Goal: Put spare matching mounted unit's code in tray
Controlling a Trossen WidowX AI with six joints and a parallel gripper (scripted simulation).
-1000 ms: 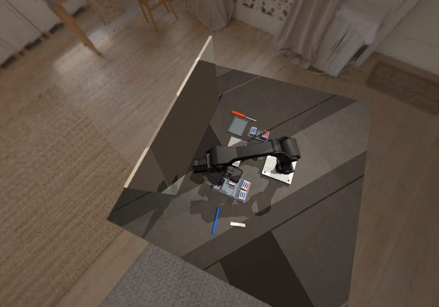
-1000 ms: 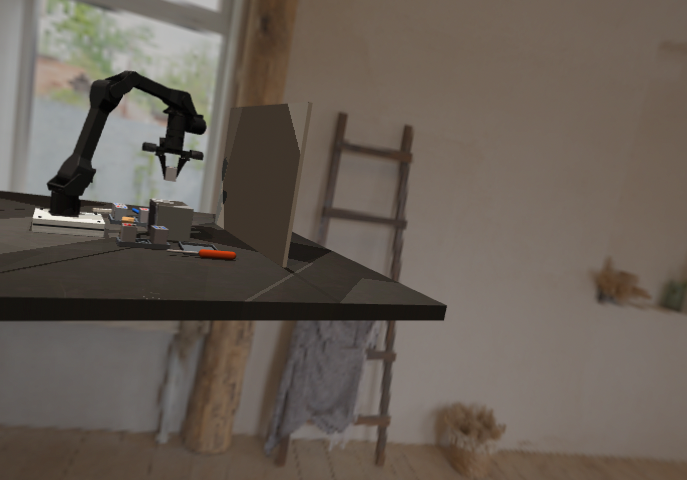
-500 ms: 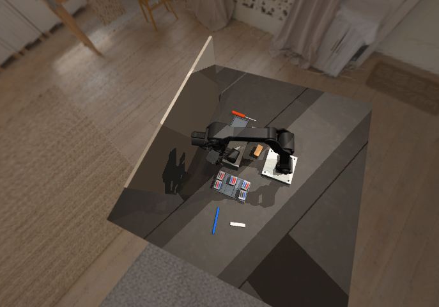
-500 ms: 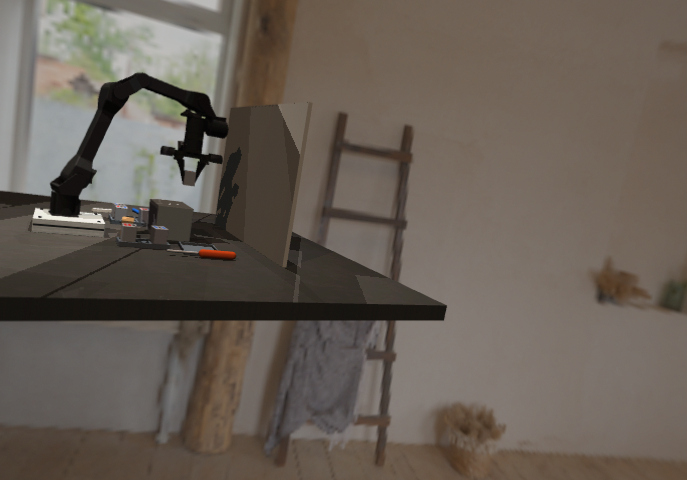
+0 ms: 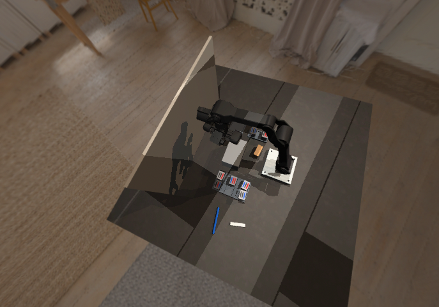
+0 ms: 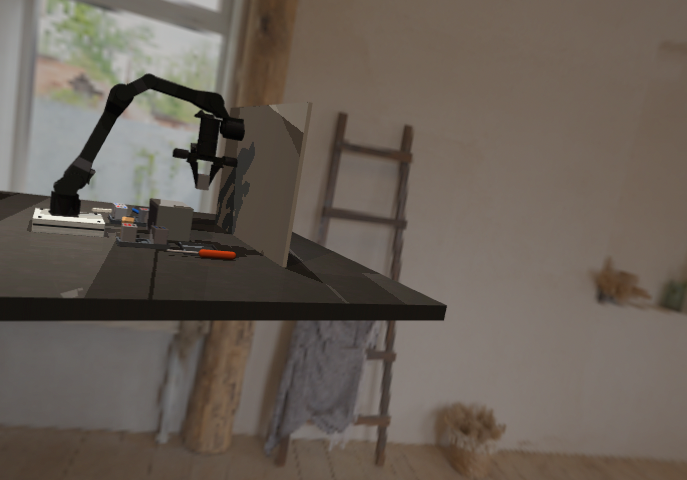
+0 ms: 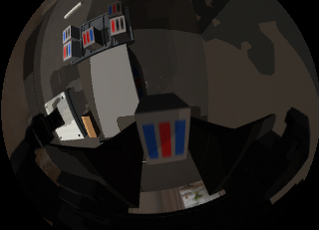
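My gripper (image 5: 226, 139) (image 6: 202, 180) is shut on a grey block (image 6: 202, 182) (image 7: 165, 137) whose visible face shows blue, red and blue bars. It hangs high above the table, beyond the grey box and beside the upright panel. The shallow tray (image 6: 195, 246) lies low behind the screwdriver; in the top view the arm mostly hides it. A grey rack (image 5: 228, 188) (image 7: 102, 25) bears several units with coloured bars. Two more barred units (image 5: 253, 130) (image 5: 264, 135) (image 6: 128, 232) (image 6: 158, 234) stand on a small base near the tray. Which unit is the mounted one is unclear.
A tall grey box (image 5: 234, 153) (image 6: 173, 221) (image 7: 113, 83) stands between rack and small base. The upright panel (image 5: 199, 96) (image 6: 269, 192) is close. Also there: an orange block (image 5: 258, 150), an orange-handled screwdriver (image 6: 217, 254), a blue stick (image 5: 215, 220) and a white stick (image 5: 237, 224).
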